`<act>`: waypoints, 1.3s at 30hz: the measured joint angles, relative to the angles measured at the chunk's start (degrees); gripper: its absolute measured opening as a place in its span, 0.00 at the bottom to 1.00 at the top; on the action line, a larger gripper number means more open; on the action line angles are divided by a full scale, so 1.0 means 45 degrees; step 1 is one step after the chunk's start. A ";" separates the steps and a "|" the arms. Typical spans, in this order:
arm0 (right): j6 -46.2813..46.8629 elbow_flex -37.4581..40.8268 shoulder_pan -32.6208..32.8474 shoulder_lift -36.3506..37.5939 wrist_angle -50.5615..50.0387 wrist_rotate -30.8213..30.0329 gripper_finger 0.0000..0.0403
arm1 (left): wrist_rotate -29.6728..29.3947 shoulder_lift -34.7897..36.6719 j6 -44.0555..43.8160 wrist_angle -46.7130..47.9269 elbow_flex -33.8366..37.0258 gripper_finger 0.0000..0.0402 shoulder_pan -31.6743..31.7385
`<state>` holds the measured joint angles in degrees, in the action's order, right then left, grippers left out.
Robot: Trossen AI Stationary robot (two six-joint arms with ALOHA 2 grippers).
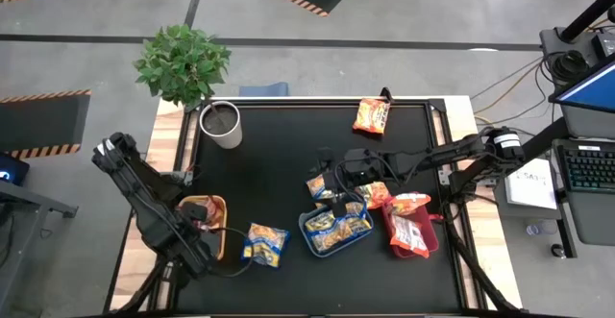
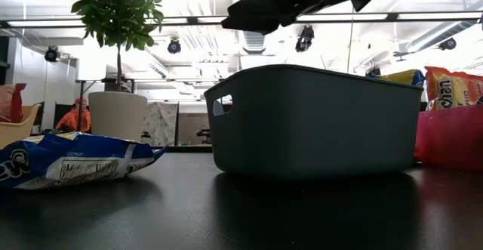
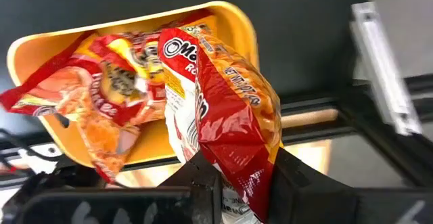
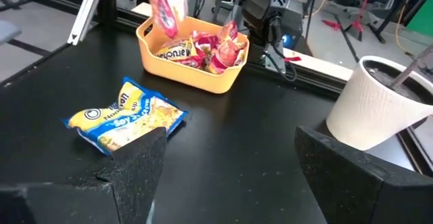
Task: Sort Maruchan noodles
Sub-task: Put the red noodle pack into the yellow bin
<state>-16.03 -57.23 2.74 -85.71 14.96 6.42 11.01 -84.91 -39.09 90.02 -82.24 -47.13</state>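
My left gripper is over the yellow tray at the table's near left and is shut on a red Maruchan packet. The tray holds several red and orange packets. My right gripper is open and empty above the table's middle, just beyond the blue tray. A blue-and-yellow packet lies flat on the table between the two trays. An orange packet lies at the far edge. My left gripper pinches one end of the red packet between its two fingers. The fingers come from above, pointing down. The packet hangs below them over the yellow tray, as the right wrist view shows.
The blue tray holds blue-and-yellow packets. A red tray with packets stands to its right. More packets lie beside the right arm. A white pot stands at the far left, and a plant grows in it.
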 joint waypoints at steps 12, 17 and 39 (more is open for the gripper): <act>0.0599 0.0015 0.0571 -0.0311 -0.0219 0.0001 0.78 | 0.0144 -0.0078 0.1726 -0.0400 0.1303 0.12 -0.0015; 0.0660 0.0019 0.0657 -0.0587 -0.0151 0.0004 0.78 | 0.0110 -0.0076 0.1053 -0.0397 0.2125 0.12 -0.0010; 0.0573 -0.0010 0.0646 -0.0753 0.0070 -0.0002 0.78 | -0.0618 -0.0066 -0.1951 -0.0696 0.2416 0.24 -0.0102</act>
<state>-13.45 -57.28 5.65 -89.10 15.27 6.41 8.23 -85.21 -47.87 86.89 -71.37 -47.59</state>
